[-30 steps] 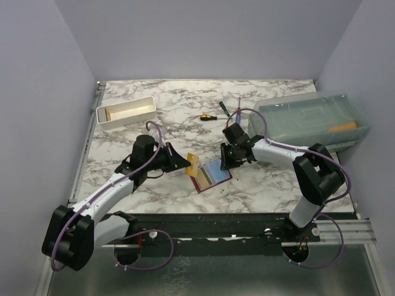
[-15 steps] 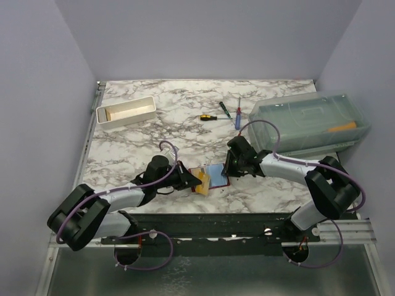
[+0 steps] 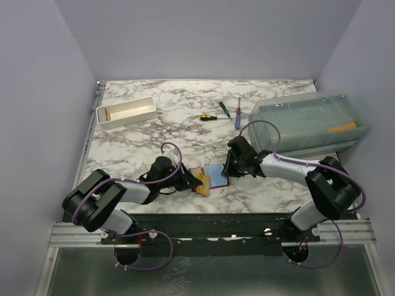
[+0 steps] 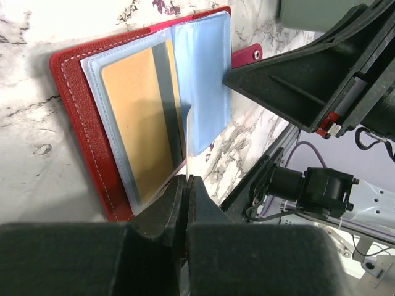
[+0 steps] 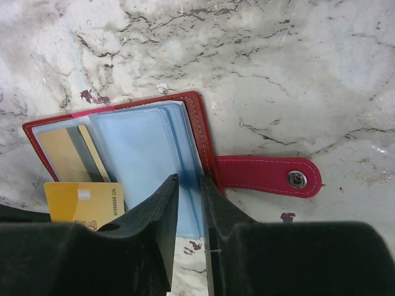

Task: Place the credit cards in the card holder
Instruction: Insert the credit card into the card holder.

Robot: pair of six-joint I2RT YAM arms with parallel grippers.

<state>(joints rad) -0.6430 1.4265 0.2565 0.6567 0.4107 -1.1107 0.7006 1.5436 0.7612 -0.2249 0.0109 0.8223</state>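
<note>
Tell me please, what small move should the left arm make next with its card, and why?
Probably ease the left gripper forward so its yellow card slides into a free pocket of the card holder. That gripper is shut on the card, just at the holder's open edge, while the right gripper pinches the plastic sleeves. One pocket already holds a gold card.

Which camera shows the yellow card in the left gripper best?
The right wrist view: the yellow card faces the lens, its printed digits visible beside the card holder. The left wrist view catches it only edge-on, a thin line above the left gripper. The top view shows a small yellow patch.
</note>
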